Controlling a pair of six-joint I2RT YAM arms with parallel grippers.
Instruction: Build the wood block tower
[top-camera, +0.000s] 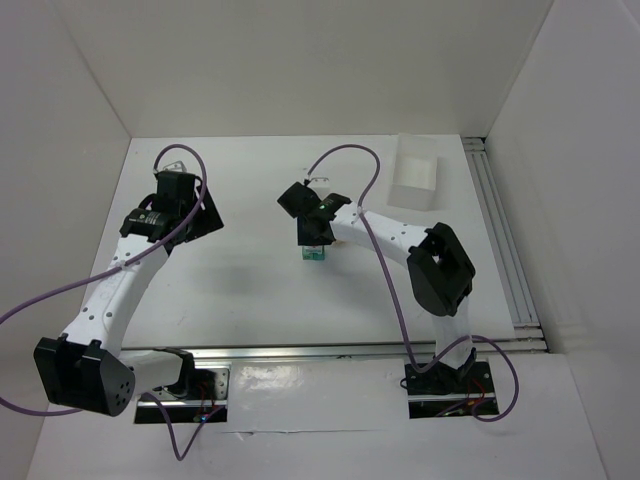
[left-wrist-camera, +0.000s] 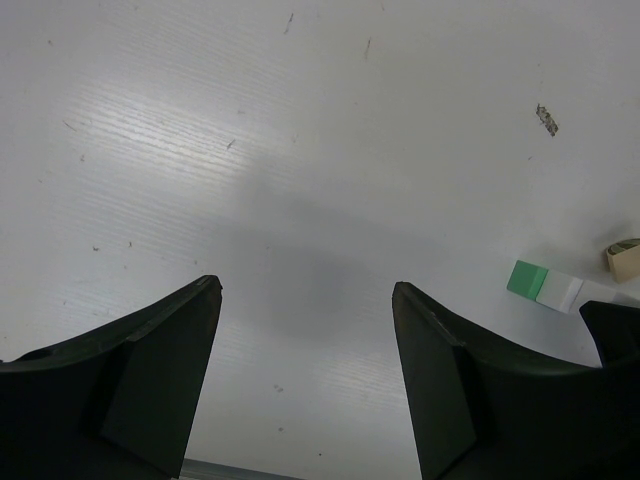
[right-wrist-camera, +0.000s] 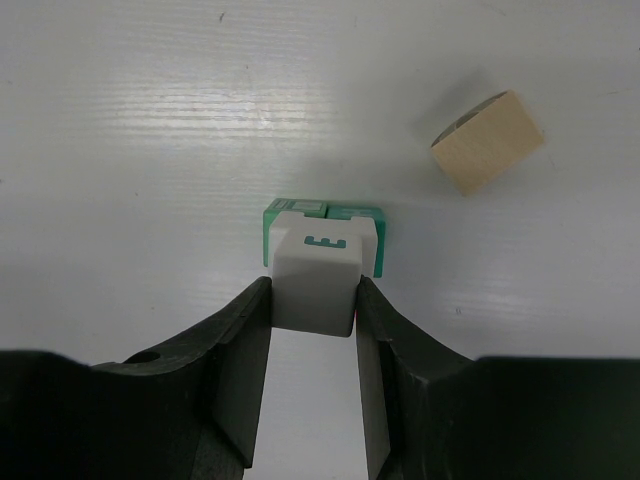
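**Mia:** What is the right gripper (right-wrist-camera: 312, 290) doing?

**Ben:** Its two fingers (right-wrist-camera: 235, 360) squeeze a white block (right-wrist-camera: 318, 262), one on each side. The block has a green letter E on top.

**Mia:** Where is the wood block tower (top-camera: 315, 256)?

**Ben:** Right at the tips of those fingers. The white block sits over a green block (right-wrist-camera: 372, 232). The green one peeks out just past the fingertips and a little on both sides. Nobody can tell from here if the two blocks touch.

**Mia:** Is there a tan piece (right-wrist-camera: 488, 142)?

**Ben:** Yes. It lies on the white table (right-wrist-camera: 120, 120), past the right-side finger and off to that side. It is apart from the tower.

**Mia:** And the left gripper (left-wrist-camera: 307, 288)?

**Ben:** Its fingers (left-wrist-camera: 150, 380) are spread wide and hold nothing. Only the table shows between them. The tower looks tiny, far off beyond its right-side finger.

**Mia:** Anything more?

**Ben:** A clear tray (top-camera: 415, 172) stands on the table, well beyond the right gripper's fingertips.
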